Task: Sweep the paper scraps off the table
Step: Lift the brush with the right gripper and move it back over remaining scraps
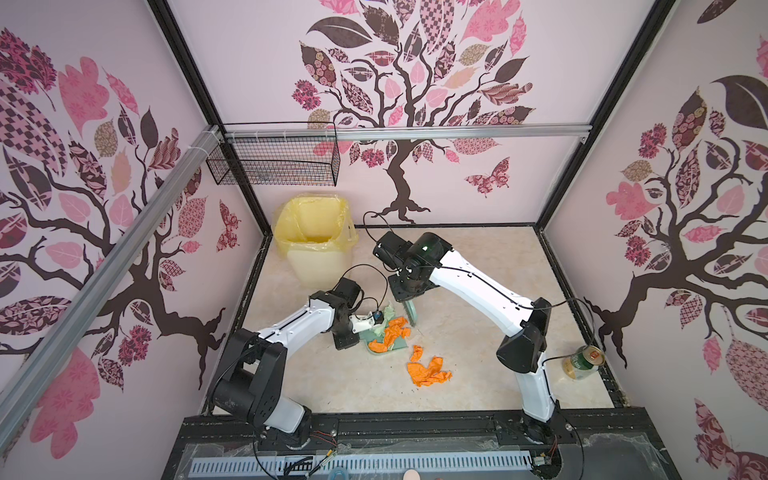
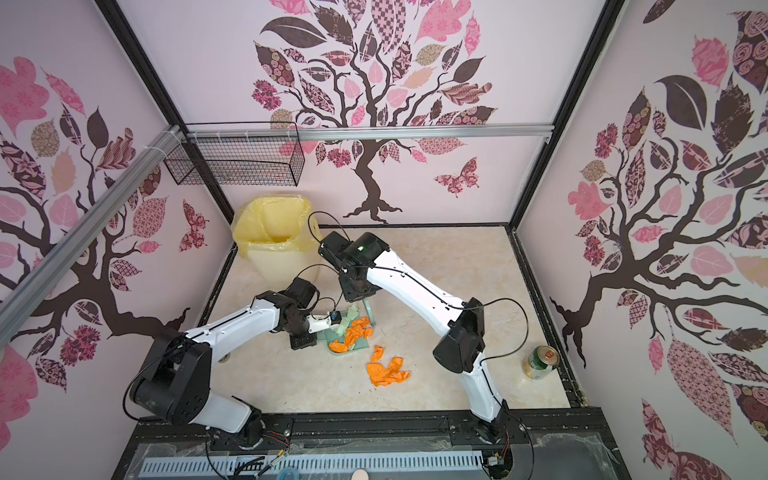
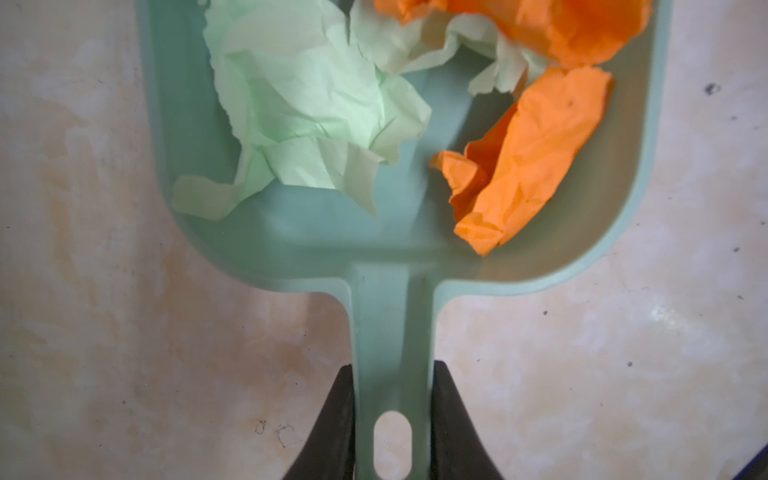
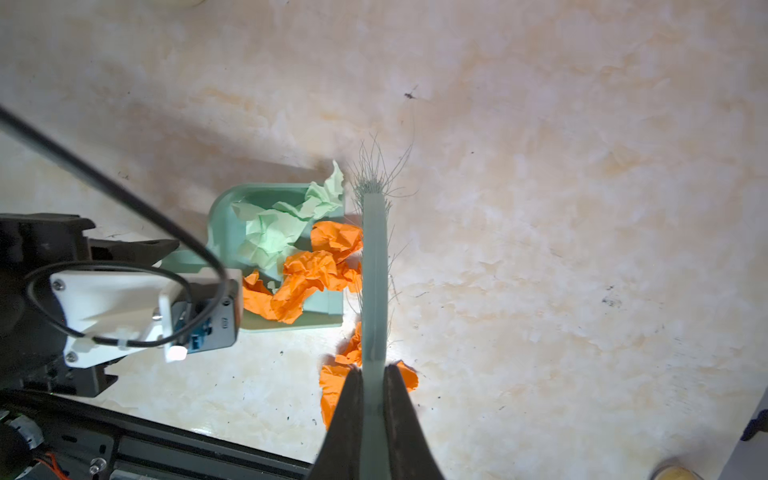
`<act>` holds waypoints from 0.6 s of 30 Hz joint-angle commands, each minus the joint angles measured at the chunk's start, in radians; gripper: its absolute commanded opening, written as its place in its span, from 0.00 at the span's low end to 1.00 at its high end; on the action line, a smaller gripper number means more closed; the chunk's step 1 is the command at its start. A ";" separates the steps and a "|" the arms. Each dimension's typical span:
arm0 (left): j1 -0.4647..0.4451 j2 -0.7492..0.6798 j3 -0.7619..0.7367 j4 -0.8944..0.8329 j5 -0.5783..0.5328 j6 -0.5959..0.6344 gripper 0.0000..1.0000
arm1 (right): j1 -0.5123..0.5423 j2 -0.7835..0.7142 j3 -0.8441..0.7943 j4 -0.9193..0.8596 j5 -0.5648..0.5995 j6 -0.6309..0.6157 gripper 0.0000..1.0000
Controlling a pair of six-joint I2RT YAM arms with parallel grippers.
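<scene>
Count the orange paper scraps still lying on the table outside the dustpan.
2: a small orange scrap just off the dustpan's open edge, and a larger orange scrap beside it, nearer the robot's base. The larger may be overlapping pieces; others could hide under the brush.

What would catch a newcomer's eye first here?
Orange and mint scraps heaped in the teal dustpan mid-table, with a bigger orange scrap on the table nearby. The left tool grips the dustpan's handle; the right tool holds the brush at its mouth. A yellow-lined bin stands back left.
</scene>
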 commanded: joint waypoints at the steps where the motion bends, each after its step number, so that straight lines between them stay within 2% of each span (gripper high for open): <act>1: 0.026 -0.033 -0.025 0.069 0.059 -0.029 0.00 | -0.025 -0.083 -0.016 -0.036 0.054 -0.014 0.00; 9: 0.048 -0.108 -0.050 0.092 0.176 -0.032 0.00 | -0.082 -0.161 -0.171 0.030 0.057 -0.033 0.00; 12: 0.048 -0.119 -0.050 0.086 0.189 -0.032 0.00 | -0.110 -0.173 -0.246 0.071 0.052 -0.048 0.00; 18: 0.049 -0.159 -0.031 0.028 0.194 -0.022 0.00 | -0.134 -0.160 -0.288 0.085 0.072 -0.061 0.00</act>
